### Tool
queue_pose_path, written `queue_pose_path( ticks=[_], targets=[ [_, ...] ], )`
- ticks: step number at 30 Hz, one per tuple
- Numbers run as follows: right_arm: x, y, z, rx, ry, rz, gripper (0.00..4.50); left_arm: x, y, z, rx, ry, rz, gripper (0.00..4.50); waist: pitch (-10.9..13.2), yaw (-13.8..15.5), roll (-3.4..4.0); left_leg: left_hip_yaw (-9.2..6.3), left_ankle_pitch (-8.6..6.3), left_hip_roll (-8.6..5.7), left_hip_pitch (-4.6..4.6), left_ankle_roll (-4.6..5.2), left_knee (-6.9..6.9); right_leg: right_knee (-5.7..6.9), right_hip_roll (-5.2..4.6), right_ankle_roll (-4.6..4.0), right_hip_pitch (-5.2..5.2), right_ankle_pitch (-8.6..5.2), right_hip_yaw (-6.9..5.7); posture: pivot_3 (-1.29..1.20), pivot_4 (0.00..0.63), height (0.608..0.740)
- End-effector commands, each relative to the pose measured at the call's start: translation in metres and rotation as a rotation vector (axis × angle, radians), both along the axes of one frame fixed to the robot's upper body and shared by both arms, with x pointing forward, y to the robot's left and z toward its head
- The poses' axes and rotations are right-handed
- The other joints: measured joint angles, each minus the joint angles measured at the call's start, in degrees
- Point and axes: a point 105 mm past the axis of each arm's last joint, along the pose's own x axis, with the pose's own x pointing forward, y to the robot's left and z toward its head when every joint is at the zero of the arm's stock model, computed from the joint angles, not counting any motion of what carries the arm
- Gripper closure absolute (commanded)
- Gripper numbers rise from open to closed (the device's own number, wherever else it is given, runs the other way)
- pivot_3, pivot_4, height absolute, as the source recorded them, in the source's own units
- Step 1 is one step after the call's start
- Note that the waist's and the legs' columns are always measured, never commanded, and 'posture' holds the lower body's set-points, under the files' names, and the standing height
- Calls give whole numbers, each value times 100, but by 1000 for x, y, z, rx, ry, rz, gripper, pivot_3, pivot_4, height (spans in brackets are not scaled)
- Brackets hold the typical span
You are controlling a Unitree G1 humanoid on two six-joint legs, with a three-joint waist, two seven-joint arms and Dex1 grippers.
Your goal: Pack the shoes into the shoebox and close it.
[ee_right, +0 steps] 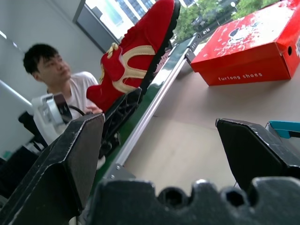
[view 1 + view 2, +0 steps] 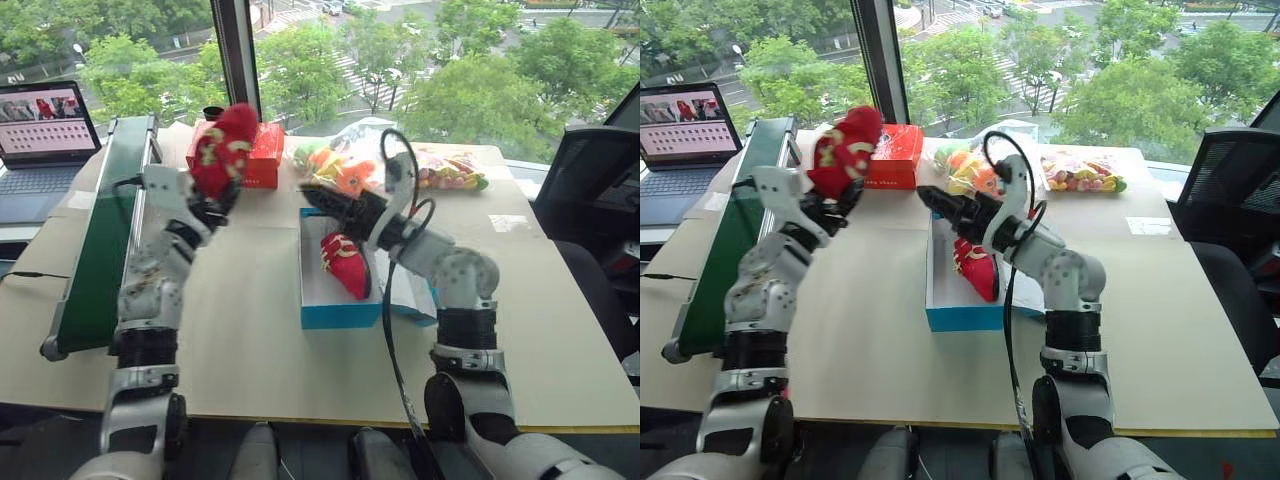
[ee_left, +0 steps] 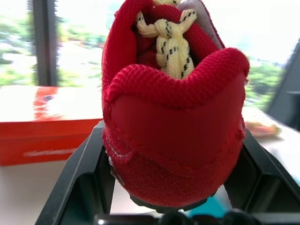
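Note:
My left gripper [image 2: 216, 196] is raised above the table's left half and shut on a red shoe [image 2: 224, 148] with yellow-white marks, gripped at its heel [image 3: 173, 140] with the toe pointing up. The other red shoe [image 2: 346, 264] lies inside the open blue shoebox [image 2: 340, 316], white inside, at the table's centre. My right gripper [image 2: 312, 196] hovers over the box's far end, pointing left toward the held shoe, its fingers [image 1: 61, 164] open with nothing between them. The box's lid [image 2: 412, 296] lies open to the right, partly hidden by my right arm.
A red box [image 2: 264, 154] with a white logo stands at the back. Clear bags of orange and yellow toys [image 2: 448, 170] lie beside it. A green conveyor [image 2: 104, 240] runs along the left edge, a laptop [image 2: 44, 130] beyond it. A person [image 1: 51, 70] sits nearby.

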Motion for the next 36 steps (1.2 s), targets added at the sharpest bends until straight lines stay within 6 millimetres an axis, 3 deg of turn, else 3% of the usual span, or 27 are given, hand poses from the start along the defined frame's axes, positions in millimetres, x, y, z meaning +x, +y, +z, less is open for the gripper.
queue_pose_path(
  ticks=[1,6,11,14,20,25,26,27,32,36],
  targets=[
    [4,-14,16,108,40,-28,0,-22,-36,25,24,-65,-135,1956,0,-55,1,0,0,0,3,0,1,0,1,0,0,0,2,0,150,739],
    [8,-33,26,196,56,-75,0,-41,-67,24,-5,-18,-253,1956,0,-160,3,1,0,-1,6,2,0,-1,2,1,1,0,6,0,150,739],
    [8,-42,34,206,37,-97,0,-49,-78,18,17,11,-303,1956,0,-181,6,2,-1,-1,6,7,-1,-1,4,1,0,-1,8,0,150,739],
    [6,-41,37,187,16,-103,668,-47,-78,16,17,24,-299,1956,0,-164,6,2,-1,-3,5,7,1,-4,3,1,2,-1,8,0,150,739],
    [0,-34,37,137,-19,-83,2721,-43,-71,15,21,30,-262,1956,0,-157,6,1,-1,-3,3,8,-1,-7,3,2,1,-1,8,0,150,739],
    [-7,-35,39,98,-61,-66,2721,-43,-69,14,25,32,-251,1956,0,-152,6,1,-1,-3,3,7,0,-7,3,2,1,-2,8,0,150,739],
    [-8,-35,40,92,-68,-62,2178,-43,-69,14,25,31,-252,1956,0,-152,6,1,-1,-3,3,8,0,-7,3,2,1,-2,8,0,150,739],
    [-8,-35,40,87,-72,-60,2030,-43,-69,15,24,30,-253,1956,0,-152,6,1,-1,-3,3,8,0,-7,3,2,1,-2,8,0,150,739],
    [-12,-34,48,94,-100,-42,304,-43,-69,16,21,28,-254,1956,0,-156,7,1,-1,-3,3,8,-1,-8,3,2,1,-2,8,0,150,739],
    [-14,-36,53,114,-114,-34,304,-43,-71,16,21,30,-257,1956,0,-160,7,2,-1,-2,3,8,-1,-8,3,3,1,-2,9,0,150,739]
  ],
)
